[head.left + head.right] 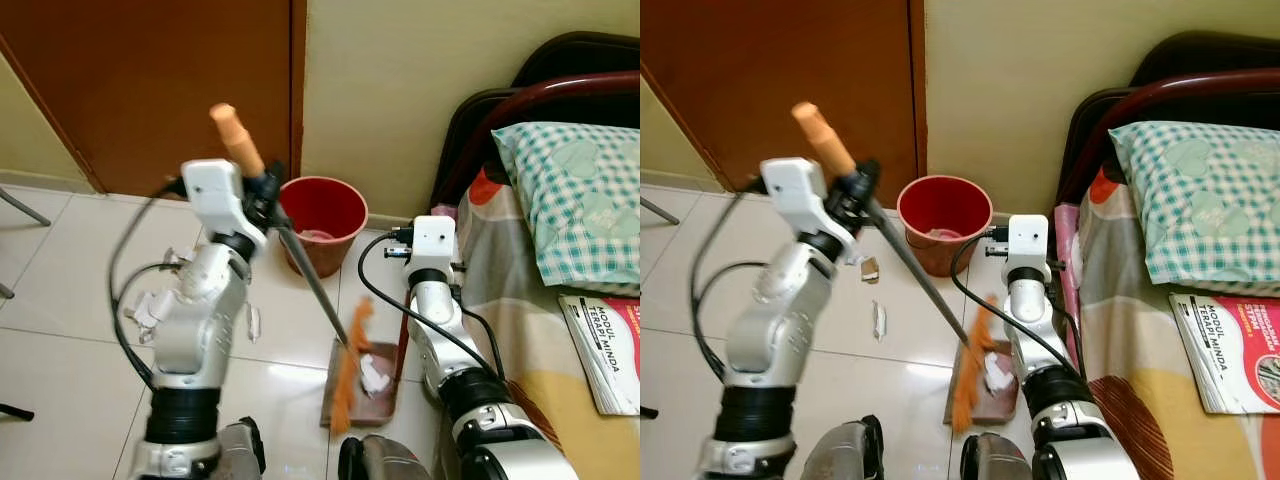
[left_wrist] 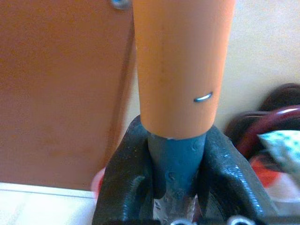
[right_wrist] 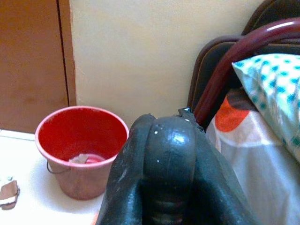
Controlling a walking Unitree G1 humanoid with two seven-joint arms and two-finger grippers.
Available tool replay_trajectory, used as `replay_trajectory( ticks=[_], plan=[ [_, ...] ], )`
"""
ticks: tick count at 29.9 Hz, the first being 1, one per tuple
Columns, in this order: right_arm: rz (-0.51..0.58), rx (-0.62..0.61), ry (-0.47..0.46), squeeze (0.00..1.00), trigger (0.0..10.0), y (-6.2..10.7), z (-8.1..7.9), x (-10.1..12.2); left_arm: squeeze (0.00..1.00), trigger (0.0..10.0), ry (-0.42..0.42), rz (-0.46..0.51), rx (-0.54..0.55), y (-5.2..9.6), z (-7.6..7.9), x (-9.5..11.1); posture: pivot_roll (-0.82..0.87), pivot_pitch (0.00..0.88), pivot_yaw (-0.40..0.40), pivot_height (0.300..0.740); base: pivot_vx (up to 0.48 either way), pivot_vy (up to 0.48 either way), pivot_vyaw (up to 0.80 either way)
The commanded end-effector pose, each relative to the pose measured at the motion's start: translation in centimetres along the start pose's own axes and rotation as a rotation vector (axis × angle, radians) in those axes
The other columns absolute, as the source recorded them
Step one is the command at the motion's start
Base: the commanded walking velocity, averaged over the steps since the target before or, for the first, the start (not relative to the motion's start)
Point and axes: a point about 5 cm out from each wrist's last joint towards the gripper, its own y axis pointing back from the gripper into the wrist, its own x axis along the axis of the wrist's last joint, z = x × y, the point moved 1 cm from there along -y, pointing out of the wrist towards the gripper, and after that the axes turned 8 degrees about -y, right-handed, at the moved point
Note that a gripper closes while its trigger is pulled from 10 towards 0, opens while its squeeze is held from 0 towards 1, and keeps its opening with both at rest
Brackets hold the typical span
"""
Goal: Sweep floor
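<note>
While the left gripper (image 1: pixel 268 190) is raised in front of the brown door (image 1: pixel 150 80), its black fingers (image 2: pixel 126 178) are closed around the broom (image 1: pixel 310 280), pinching the blue-grey shaft just below the orange grip (image 2: pixel 180 61). From that hold the thin shaft slants down and away toward the robot's right, ending in orange bristles (image 1: pixel 350 365) that rest on the dustpan (image 1: pixel 385 385) on the tiled floor (image 1: pixel 60 300). A crumpled white scrap (image 1: pixel 374 374) lies on the pan beside the bristles.

The right gripper (image 3: pixel 164 159) sits low, just beside the bed (image 1: pixel 520 300), at the handle of the dustpan; in the right wrist view its two fingers are pressed together around a dark rounded handle (image 3: pixel 169 154), so it is holding the pan. Beyond this gripper stands a red bucket (image 3: pixel 82 145) against the cream wall (image 3: pixel 131 51), with some pale rubbish at its bottom.

Below the left gripper, on the tiles near the left arm, lie a few bits of litter: a small brown-and-white piece (image 1: pixel 870 268) and a white wrapper (image 1: pixel 879 320).

To the right of the right gripper, the bed carries a green-checked pillow (image 1: pixel 575 200) and a printed booklet (image 1: pixel 610 350).
</note>
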Motion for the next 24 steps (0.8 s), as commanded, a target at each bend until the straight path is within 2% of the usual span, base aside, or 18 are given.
replay_trajectory(
  ticks=[1, 2, 6, 10, 11, 12, 15, 19, 24],
  plan=[
    [0.017, -0.021, -0.006, 0.00, 10.0, 0.2, 1.4, 0.5, 0.00, 10.0, -0.074, 0.080, 0.030, 0.6, -1.1, 1.8, 0.08, 0.204, -0.056, 0.740, 0.000, 0.000, 0.00],
    [0.022, -0.026, -0.011, 0.00, 10.0, 0.6, 2.2, 0.7, 0.00, 10.0, -0.104, 0.061, 0.036, 1.2, -1.7, 1.4, 0.08, 0.207, -0.059, 0.740, 0.000, 0.000, 0.00],
    [0.036, -0.065, -0.022, 0.00, 10.0, 1.4, 4.0, 0.9, 0.00, 10.0, -0.155, -0.003, 0.042, 2.6, -2.5, -0.7, 0.07, 0.193, -0.064, 0.740, 0.000, 0.000, 0.00],
    [0.056, -0.060, -0.038, 0.00, 10.0, 1.7, 4.3, 1.5, 0.00, 10.0, -0.208, -0.037, 0.025, 3.0, -2.9, -2.0, 0.06, 0.184, -0.062, 0.740, 0.000, 0.000, 0.00],
    [0.061, -0.047, -0.053, 0.00, 10.0, 2.2, 4.5, 1.9, 0.00, 10.0, -0.247, -0.069, 0.020, 3.4, -3.2, -3.2, 0.05, 0.176, -0.059, 0.740, 0.000, 0.000, 0.00],
    [0.058, -0.032, -0.072, 0.00, 10.0, 2.7, 4.6, 2.0, 0.00, 10.0, -0.250, -0.098, 0.017, 3.8, -3.3, -4.0, 0.05, 0.172, -0.058, 0.740, 0.000, 0.000, 0.00],
    [0.039, -0.024, -0.096, 0.00, 10.0, 3.3, 4.9, 1.5, 0.00, 10.0, -0.247, -0.133, 0.005, 4.6, -3.0, -5.2, 0.05, 0.156, -0.050, 0.740, 0.000, 0.000, 0.00],
    [0.027, -0.016, -0.148, 0.00, 10.0, 4.4, 5.0, 1.1, 0.00, 10.0, -0.251, -0.173, -0.024, 6.5, -2.0, -6.6, 0.05, 0.123, -0.035, 0.740, 0.000, 0.000, 0.00],
    [0.034, 0.032, -0.155, 0.00, 10.0, 5.4, 4.6, 1.2, 0.00, 10.0, -0.278, -0.173, -0.051, 7.9, -1.1, -7.2, 0.05, 0.074, -0.023, 0.740, 0.000, 0.000, 0.00]
  ],
)
